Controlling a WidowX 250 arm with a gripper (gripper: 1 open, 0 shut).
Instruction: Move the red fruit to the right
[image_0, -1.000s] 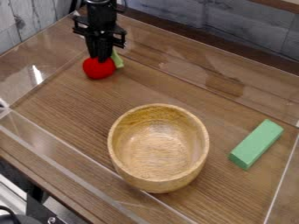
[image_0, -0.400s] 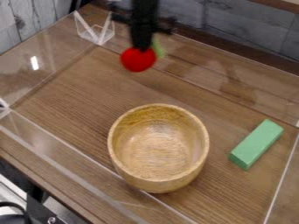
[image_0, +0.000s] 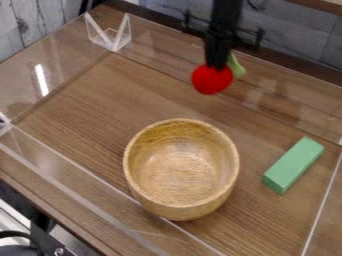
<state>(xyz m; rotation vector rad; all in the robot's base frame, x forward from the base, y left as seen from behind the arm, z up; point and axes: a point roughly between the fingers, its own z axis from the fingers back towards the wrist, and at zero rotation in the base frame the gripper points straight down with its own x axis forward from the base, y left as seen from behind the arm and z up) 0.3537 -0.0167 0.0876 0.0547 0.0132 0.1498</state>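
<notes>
The wooden bowl (image_0: 182, 168) sits at lower centre; the block (image_0: 293, 164) lies right of it; the strawberry (image_0: 211, 78) hangs above, upper centre-right.

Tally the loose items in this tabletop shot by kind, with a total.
Red fruit, held in the pincer: 1
Wooden bowl: 1
Green block: 1
Total: 3

Red fruit (image_0: 210, 79) with pale green cap, black hand (image_0: 218, 58), tan bowl (image_0: 182, 168), green block (image_0: 293, 164), brown wood-grain tabletop (image_0: 94, 110).
</notes>
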